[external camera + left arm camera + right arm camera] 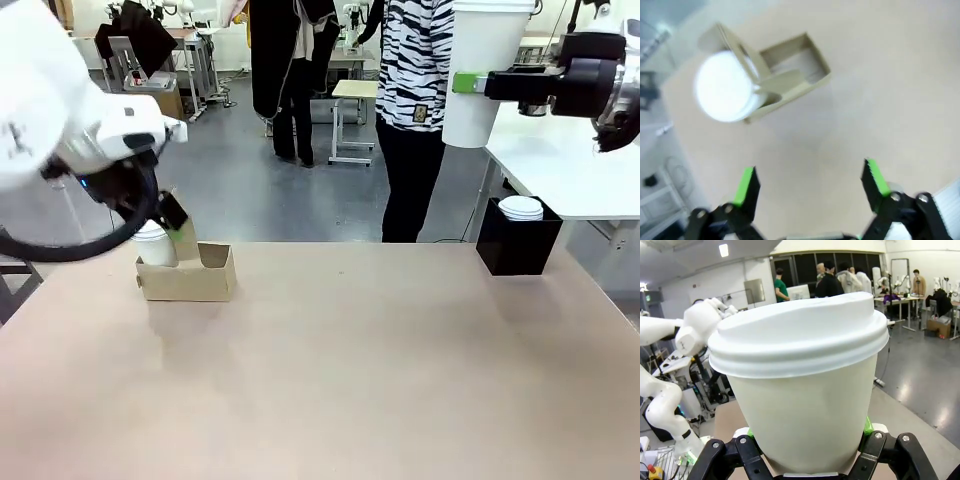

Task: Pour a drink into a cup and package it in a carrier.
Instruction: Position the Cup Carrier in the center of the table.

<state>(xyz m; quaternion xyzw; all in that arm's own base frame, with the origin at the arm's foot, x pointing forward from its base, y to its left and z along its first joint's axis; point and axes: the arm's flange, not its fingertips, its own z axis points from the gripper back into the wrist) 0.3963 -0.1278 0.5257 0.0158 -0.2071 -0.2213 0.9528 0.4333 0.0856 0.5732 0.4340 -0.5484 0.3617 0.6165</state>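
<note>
Right gripper (807, 431) pinches the lidded cup (485, 75); left gripper (810, 180), jaws spread wide, hovers empty, the carrier (790, 84) just beyond its fingertips.

We see a black box (518, 250) at the table's (330, 360) far right corner, a small lidded cup (521, 208) in it; a person in stripes (415, 60) stands beyond.

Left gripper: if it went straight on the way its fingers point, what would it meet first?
Probably the bare table beside the carrier. In the left wrist view the left gripper, open, aims at tabletop; the carrier with its lidded white cup lies off that line, though depth is unclear.
</note>
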